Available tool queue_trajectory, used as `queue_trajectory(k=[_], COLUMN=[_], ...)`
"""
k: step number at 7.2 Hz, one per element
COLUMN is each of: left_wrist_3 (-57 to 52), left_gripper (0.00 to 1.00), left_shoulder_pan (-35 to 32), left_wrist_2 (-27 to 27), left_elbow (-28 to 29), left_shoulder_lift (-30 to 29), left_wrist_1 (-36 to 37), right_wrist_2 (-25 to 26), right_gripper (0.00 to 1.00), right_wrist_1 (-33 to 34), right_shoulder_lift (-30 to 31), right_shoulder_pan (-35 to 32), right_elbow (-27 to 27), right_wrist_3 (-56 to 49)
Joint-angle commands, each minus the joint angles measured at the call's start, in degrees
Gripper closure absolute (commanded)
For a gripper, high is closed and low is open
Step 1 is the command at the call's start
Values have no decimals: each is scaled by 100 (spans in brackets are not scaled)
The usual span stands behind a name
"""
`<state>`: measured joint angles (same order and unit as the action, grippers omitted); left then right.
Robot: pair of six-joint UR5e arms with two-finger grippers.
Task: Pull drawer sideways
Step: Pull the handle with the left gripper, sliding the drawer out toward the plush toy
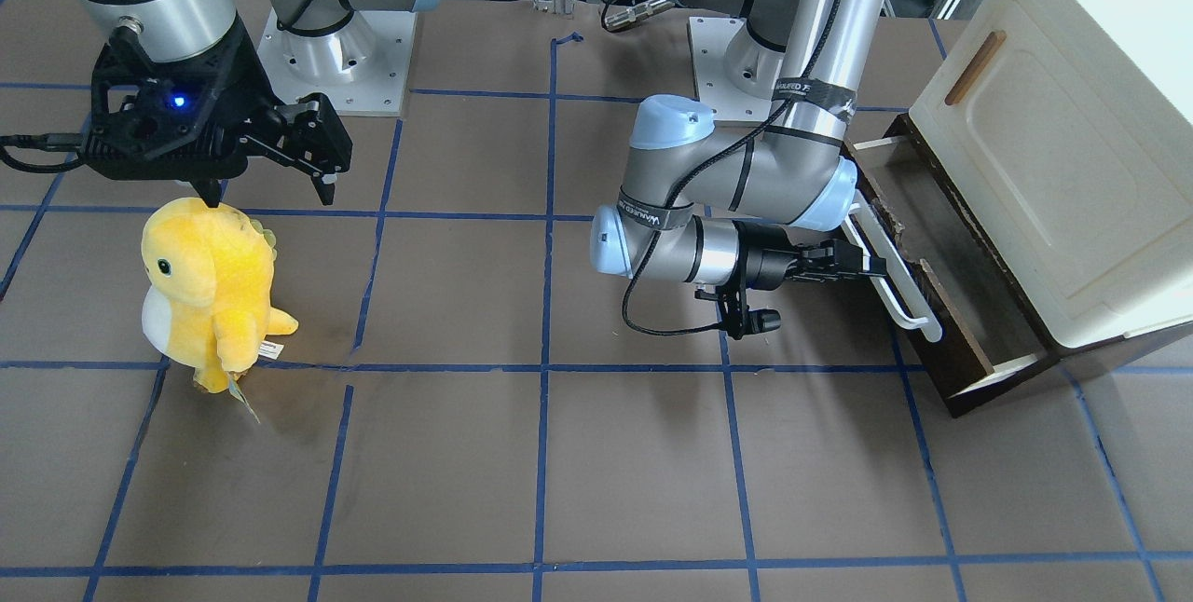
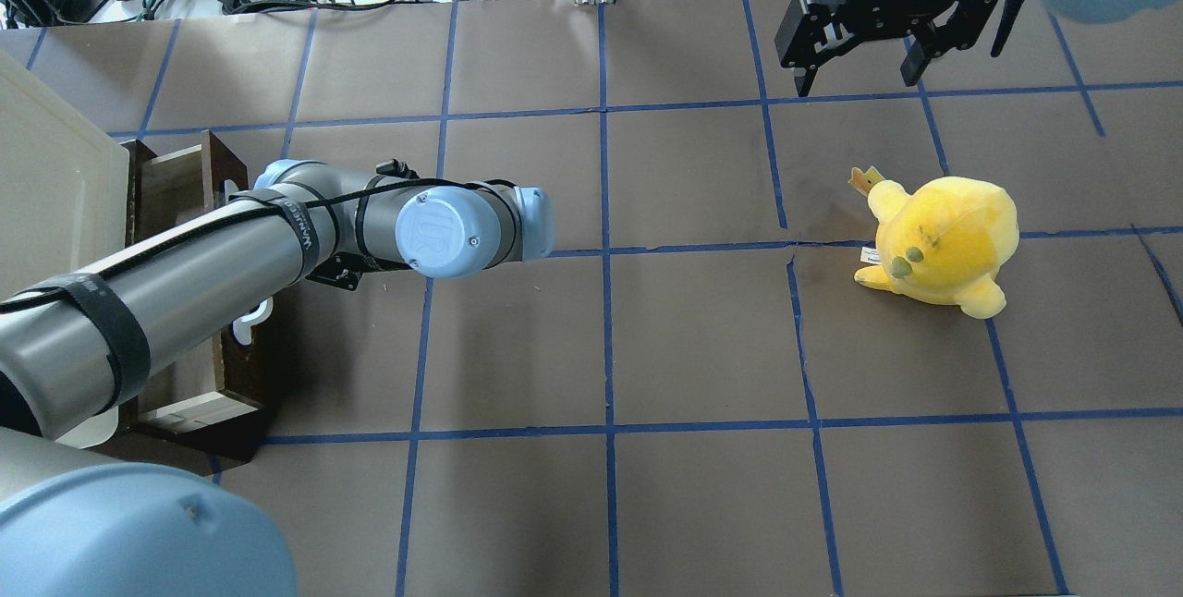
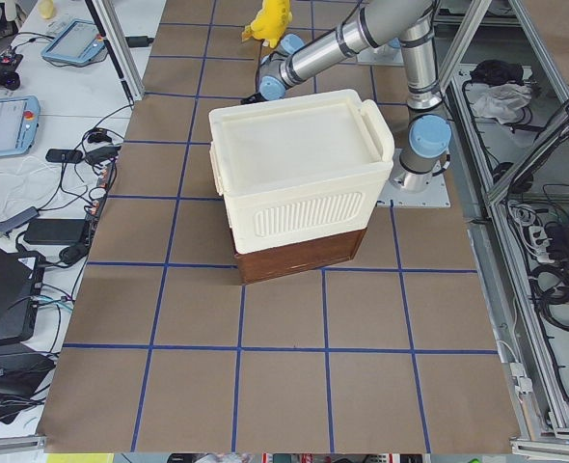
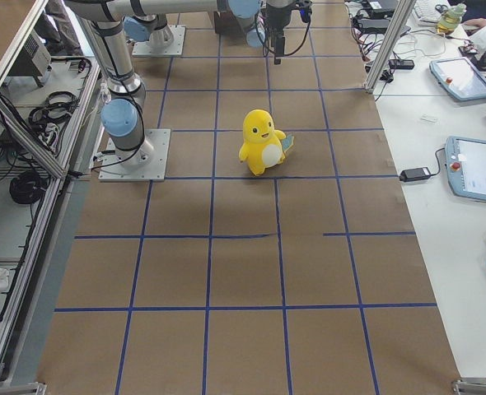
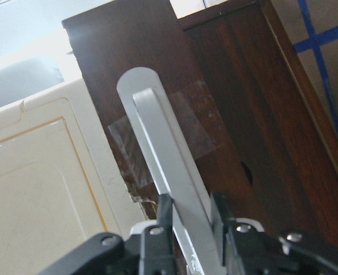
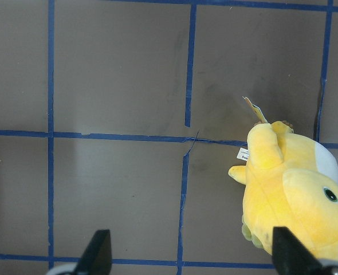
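Note:
The dark brown wooden drawer (image 1: 941, 248) sticks out from under the cream-white cabinet (image 1: 1053, 145), pulled partly open, its pale inner walls showing. Its long white bar handle (image 1: 890, 268) runs along the front. My left gripper (image 1: 862, 264) is shut on that handle; the left wrist view shows both fingers (image 5: 160, 215) clamped on either side of the white bar (image 5: 163, 166). In the overhead view the drawer (image 2: 199, 301) is partly hidden by my left arm. My right gripper (image 1: 270, 175) hangs open and empty above the table, far from the drawer; it also shows in the overhead view (image 2: 859, 66).
A yellow plush toy (image 1: 210, 290) stands on the brown, blue-taped table just below my right gripper, also in the right wrist view (image 6: 292, 189). The cabinet door carries a small brown wooden handle (image 1: 974, 68). The arm bases (image 1: 335, 34) stand at the table's back edge.

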<state>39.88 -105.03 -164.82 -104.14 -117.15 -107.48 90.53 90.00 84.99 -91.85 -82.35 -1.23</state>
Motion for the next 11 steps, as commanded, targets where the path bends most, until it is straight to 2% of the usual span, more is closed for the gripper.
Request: queue_trajectory(k=[1, 7, 8, 9, 11], left_wrist_3=[-7, -16, -16, -16, -181], left_gripper=[91, 95, 92, 67, 63], left_shoulder_pan=[-53, -123, -123, -123, -114], left_wrist_2=[2, 11, 20, 28, 98], left_elbow=[52, 70, 87, 96, 358], left_shoulder_lift=[-35, -36, -36, -27, 130], left_wrist_1=[-1, 8, 8, 34, 70], right_wrist_2=[0, 0, 0, 0, 0], right_gripper=[0, 0, 0, 0, 0], right_wrist_1=[0, 0, 0, 0, 0], right_shoulder_lift=[0, 0, 0, 0, 0], right_shoulder_pan=[0, 0, 0, 0, 0], right_elbow=[0, 0, 0, 0, 0], right_wrist_3=[0, 0, 0, 0, 0])
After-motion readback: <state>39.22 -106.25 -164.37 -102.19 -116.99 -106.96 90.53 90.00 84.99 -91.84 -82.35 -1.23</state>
